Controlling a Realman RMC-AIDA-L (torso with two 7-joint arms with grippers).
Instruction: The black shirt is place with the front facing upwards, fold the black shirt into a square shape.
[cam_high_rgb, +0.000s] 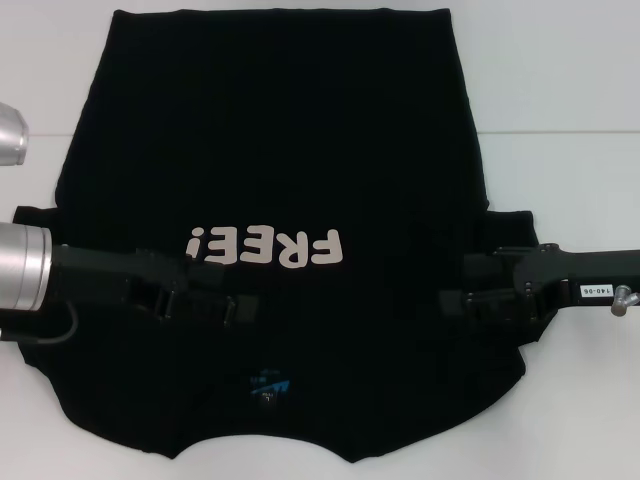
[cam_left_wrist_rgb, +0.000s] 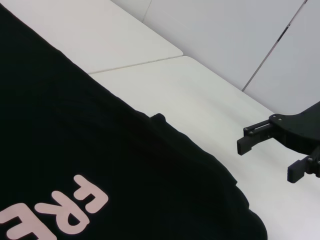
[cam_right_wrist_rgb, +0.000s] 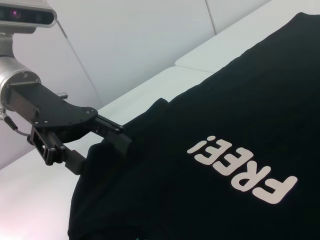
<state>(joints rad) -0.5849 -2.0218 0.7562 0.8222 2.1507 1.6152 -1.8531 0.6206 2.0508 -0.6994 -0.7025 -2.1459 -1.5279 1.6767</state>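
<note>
Lying flat, front up, on the white table (cam_high_rgb: 560, 80): black shirt (cam_high_rgb: 270, 150), neck label (cam_high_rgb: 268, 384) end toward robot, hem far, long axis running away.
Pale "FREE!" lettering (cam_high_rgb: 265, 246) mid-chest. Left gripper (cam_right_wrist_rgb: 102, 142) and right gripper (cam_left_wrist_rgb: 270, 155), fingers apart, at opposite sleeve sides of shirt.

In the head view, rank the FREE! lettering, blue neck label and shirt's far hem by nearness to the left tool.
From the left tool:
1. FREE! lettering, just beyond it.
2. Blue neck label, on the robot's side.
3. Far hem of the black shirt, farthest out.
</note>
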